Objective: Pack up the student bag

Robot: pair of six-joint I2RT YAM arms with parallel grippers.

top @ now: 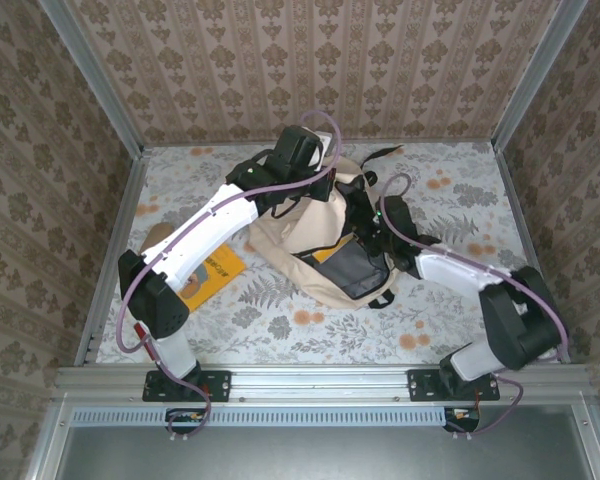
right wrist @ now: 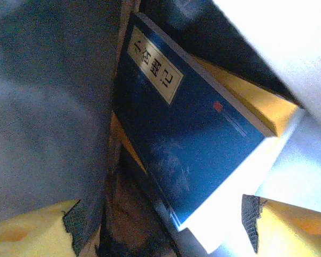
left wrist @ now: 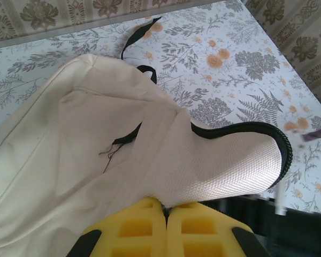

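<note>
A: Whereabouts of the student bag [top: 295,235]?
B: Mid-table, lying open toward the right arm, with a fold of cream fabric pinched tight in the left gripper [left wrist: 166,214].
A: And the right gripper [right wrist: 165,222]?
B: Down inside the bag, fingers spread wide beside a blue book [right wrist: 192,134].

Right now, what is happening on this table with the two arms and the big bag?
The left gripper is shut on the cream fabric of the student bag, holding it up. The right gripper is inside the bag with its jaws open, and a blue book lies in front of it against the dark lining. An orange book lies on the table beside the bag.
</note>
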